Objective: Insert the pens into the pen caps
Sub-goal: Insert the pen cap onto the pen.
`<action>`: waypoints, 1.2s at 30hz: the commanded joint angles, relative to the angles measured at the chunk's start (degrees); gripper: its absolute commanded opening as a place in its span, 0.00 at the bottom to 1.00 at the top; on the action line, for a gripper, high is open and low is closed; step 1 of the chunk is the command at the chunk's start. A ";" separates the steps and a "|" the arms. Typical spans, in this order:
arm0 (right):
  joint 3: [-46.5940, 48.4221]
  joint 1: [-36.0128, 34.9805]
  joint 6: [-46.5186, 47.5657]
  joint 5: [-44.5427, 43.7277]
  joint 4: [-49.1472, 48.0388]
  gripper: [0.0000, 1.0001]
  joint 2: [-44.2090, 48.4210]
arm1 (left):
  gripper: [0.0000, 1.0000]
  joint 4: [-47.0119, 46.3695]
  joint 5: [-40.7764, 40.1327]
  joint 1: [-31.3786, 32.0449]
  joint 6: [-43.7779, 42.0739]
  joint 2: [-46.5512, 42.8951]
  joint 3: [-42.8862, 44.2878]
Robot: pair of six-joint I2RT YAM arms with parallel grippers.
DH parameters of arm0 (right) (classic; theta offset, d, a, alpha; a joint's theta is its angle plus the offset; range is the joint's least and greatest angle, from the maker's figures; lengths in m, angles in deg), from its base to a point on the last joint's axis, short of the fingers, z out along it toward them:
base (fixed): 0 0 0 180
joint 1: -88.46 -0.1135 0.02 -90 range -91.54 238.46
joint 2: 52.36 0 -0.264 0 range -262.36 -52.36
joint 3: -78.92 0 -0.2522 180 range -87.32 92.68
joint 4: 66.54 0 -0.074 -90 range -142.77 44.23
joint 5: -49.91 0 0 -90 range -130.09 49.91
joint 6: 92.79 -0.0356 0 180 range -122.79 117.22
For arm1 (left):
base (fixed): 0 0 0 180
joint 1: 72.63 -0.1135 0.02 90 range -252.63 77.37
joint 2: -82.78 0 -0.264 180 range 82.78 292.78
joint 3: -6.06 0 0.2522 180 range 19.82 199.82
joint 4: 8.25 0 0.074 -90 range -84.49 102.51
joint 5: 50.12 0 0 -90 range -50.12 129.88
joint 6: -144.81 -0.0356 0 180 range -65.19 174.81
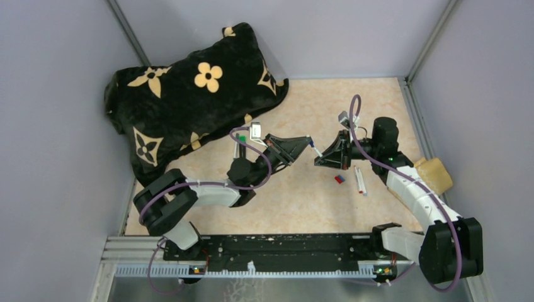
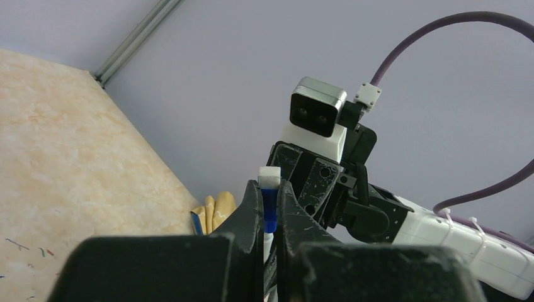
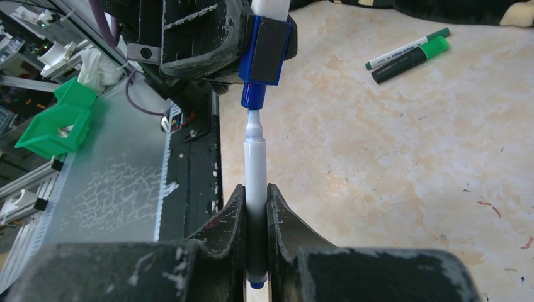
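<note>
My right gripper [image 3: 255,196] is shut on a white pen [image 3: 255,167] with a blue end, held above the table. My left gripper [image 2: 269,190] is shut on a blue pen cap [image 2: 269,207] with a white top. In the right wrist view the pen's narrow tip meets the mouth of the blue cap [image 3: 264,53]. In the top view both grippers face each other at mid-table, left gripper [image 1: 308,143], right gripper [image 1: 319,157], with the pen [image 1: 317,151] between them. A red-ended pen [image 1: 360,180] and a small red and blue cap [image 1: 339,178] lie below the right gripper.
Two green-ended pens [image 3: 409,53] lie on the table beyond the left arm; they also show in the top view [image 1: 240,143]. A black flowered pillow [image 1: 189,100] fills the back left. A tan glove [image 1: 434,175] sits at the right edge.
</note>
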 commanded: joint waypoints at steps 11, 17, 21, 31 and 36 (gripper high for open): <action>-1.04 -0.58 -4.56 -1.37 -6.38 0.00 0.34 | 0.00 -5.61 0.36 2.51 0.63 3.77 0.76; -0.73 -0.59 -8.02 -4.02 -8.48 0.00 0.51 | 0.00 -5.64 -0.67 3.33 -1.43 4.23 0.50; -0.23 -0.59 -10.43 -7.17 -10.28 0.00 -0.07 | 0.00 -5.56 -1.72 5.04 -3.97 5.20 1.12; 2.94 -0.58 -6.31 -12.29 -9.52 0.00 -1.28 | 0.00 -1.68 -4.90 11.72 -2.74 7.80 1.69; 4.40 -0.51 -11.14 -4.26 -16.41 0.00 -3.42 | 0.00 5.17 0.35 12.12 -0.06 6.44 1.79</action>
